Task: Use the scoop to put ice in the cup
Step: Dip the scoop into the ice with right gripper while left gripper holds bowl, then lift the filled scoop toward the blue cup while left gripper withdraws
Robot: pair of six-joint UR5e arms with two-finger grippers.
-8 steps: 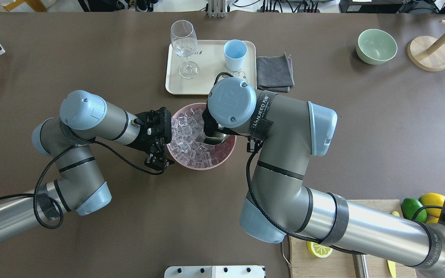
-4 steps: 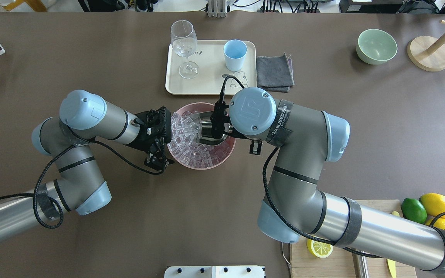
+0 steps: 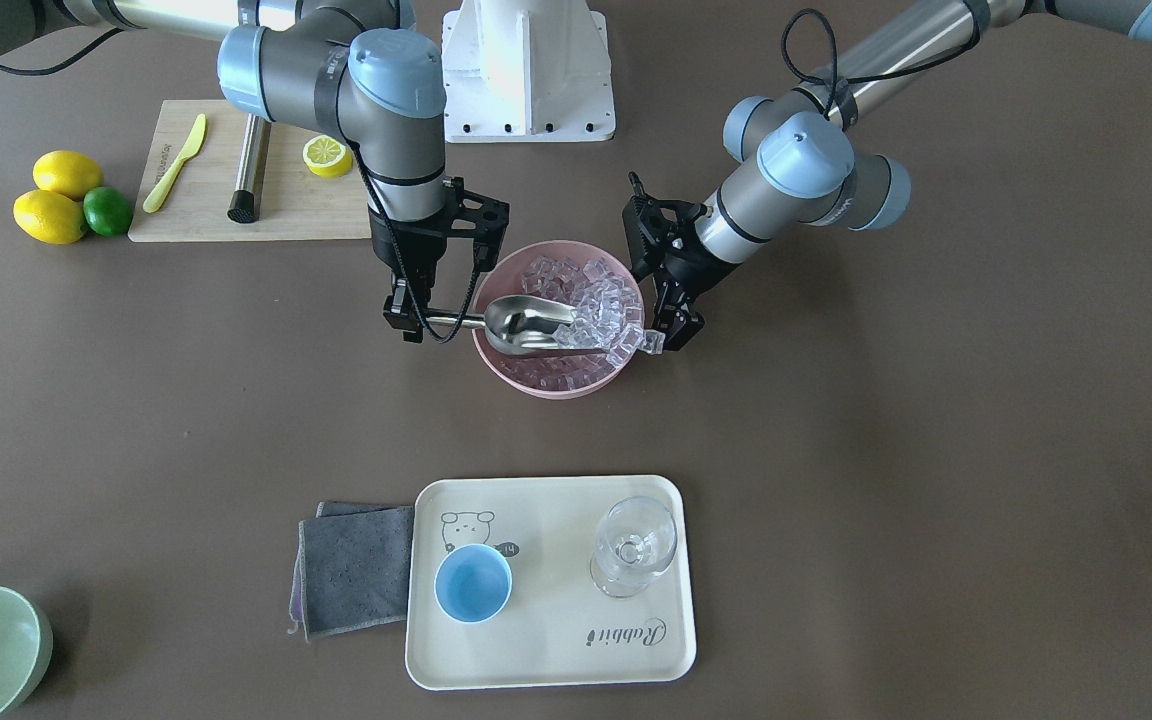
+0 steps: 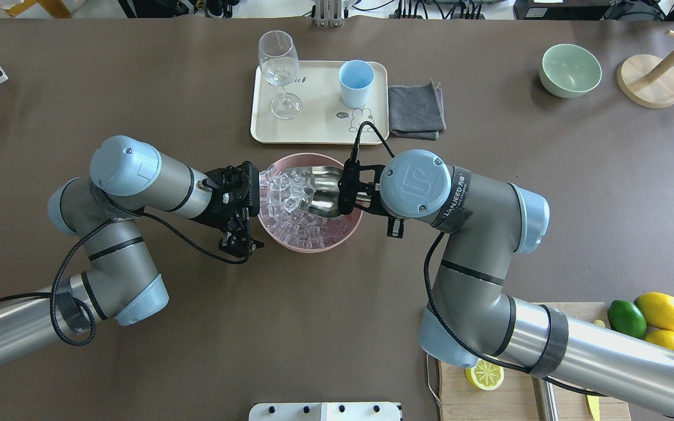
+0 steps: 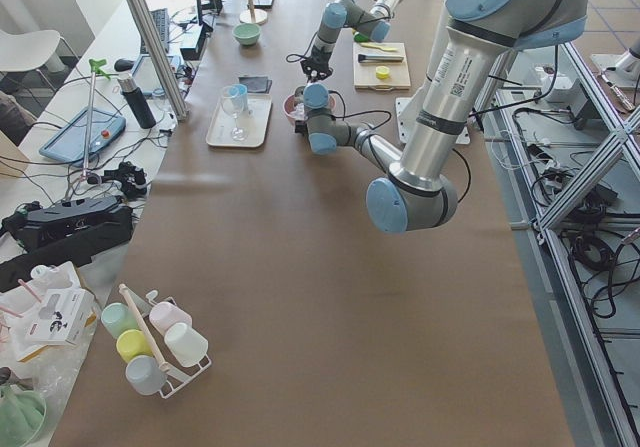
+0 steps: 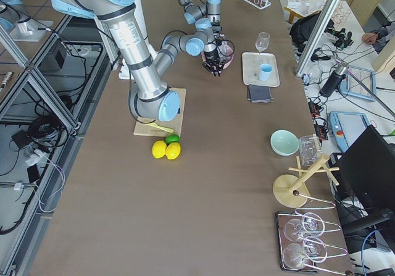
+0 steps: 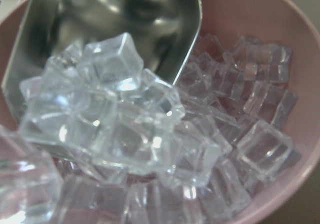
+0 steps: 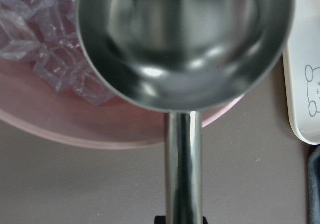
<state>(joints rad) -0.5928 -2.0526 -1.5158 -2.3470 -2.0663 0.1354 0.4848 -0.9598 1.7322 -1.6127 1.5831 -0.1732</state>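
Note:
The steel scoop (image 3: 526,325) lies low over a pink bowl (image 3: 546,392) full of ice (image 3: 601,300). My right gripper (image 3: 406,325) is shut on the scoop's handle (image 8: 184,164) just outside the rim. The trough (image 8: 185,38) holds some ice at its lip; its mouth (image 7: 110,28) presses against a heap of cubes (image 7: 120,119). My left gripper (image 3: 676,328) hangs at the bowl's opposite rim, and its fingers are wide open. The light-blue cup (image 4: 356,82) stands upright on a cream tray (image 4: 313,131) beyond the bowl.
A stemmed glass (image 4: 279,70) shares the tray, with a grey cloth (image 4: 416,110) beside it. A green bowl (image 4: 570,70) and a wooden stand (image 4: 650,82) sit at the far right. A cutting board (image 3: 236,190) with a lemon half, plus whole lemons and a lime (image 3: 108,210), lies near the robot's base.
My right arm has swung to the right, out from over the bowl, and levelled the scoop with its mouth against the ice. The bowl slid slightly right. The left arm stayed put.

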